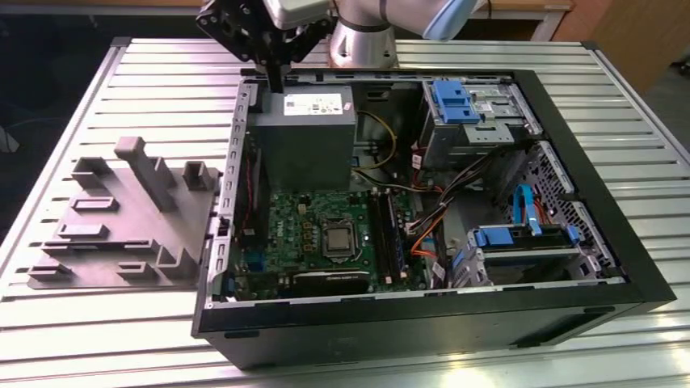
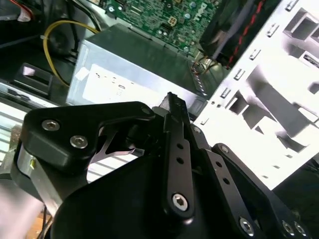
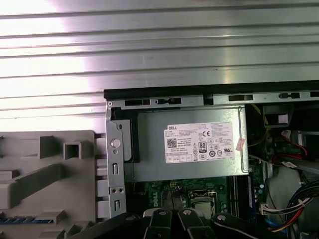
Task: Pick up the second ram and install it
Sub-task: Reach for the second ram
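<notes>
- Exterior view: the black, angular metal pincer (image 1: 279, 84) hangs from the silver and pale-blue robot arm (image 1: 372, 28) over the back edge of the open black steel computer case (image 1: 431, 319).
- Its fingers are drawn together into one narrow dark bar, just above the boxy grey sheet-metal power supply (image 1: 307, 133).
- The case lies on its side on the ribbed, shiny aluminium desk (image 1: 108, 339), with the glossy green circuit board (image 1: 307, 230) flat on its floor.
- To the exterior view's left of the case, a matt grey plastic tray (image 1: 119, 238) with blocky ridges and slots lies on the desk, close to the case's side.
- Second wrist view: the pincer's black links, studded with bright screw heads, meet at a closed tip (image 2: 173, 102) above the power supply's white-labelled face (image 2: 134, 64); a yellow cable (image 2: 47, 45) loops beside it.
- First wrist view: the second ram (image 3: 25, 219) appears as a thin, dark blue strip on edge in a tray slot, well apart from the pincer.
- Its long axis runs parallel to the long side of the power supply's label; one end is cut off by the frame.
</notes>
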Controlling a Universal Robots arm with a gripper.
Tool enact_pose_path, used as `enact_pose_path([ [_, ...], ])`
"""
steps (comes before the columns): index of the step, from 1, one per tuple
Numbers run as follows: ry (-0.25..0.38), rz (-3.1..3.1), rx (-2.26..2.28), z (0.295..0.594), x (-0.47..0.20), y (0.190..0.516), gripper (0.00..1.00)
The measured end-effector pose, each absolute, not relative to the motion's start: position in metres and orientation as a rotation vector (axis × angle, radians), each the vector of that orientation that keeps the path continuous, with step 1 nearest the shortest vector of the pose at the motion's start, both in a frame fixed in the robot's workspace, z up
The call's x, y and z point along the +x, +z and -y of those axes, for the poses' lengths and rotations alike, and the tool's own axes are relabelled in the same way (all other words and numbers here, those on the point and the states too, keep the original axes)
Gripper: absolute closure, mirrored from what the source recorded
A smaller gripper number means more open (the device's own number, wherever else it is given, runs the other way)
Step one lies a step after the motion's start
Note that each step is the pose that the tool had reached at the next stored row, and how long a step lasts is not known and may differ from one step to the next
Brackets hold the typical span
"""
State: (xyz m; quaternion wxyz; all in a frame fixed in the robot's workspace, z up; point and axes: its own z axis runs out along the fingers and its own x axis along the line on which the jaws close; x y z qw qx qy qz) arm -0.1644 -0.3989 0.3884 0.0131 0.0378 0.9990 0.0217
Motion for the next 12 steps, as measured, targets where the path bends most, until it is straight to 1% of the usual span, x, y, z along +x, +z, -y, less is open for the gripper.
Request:
enact_pose_path([
  [12,0.068,-3.112,0.118,0.399,-0.198,0.386,0.90],
])
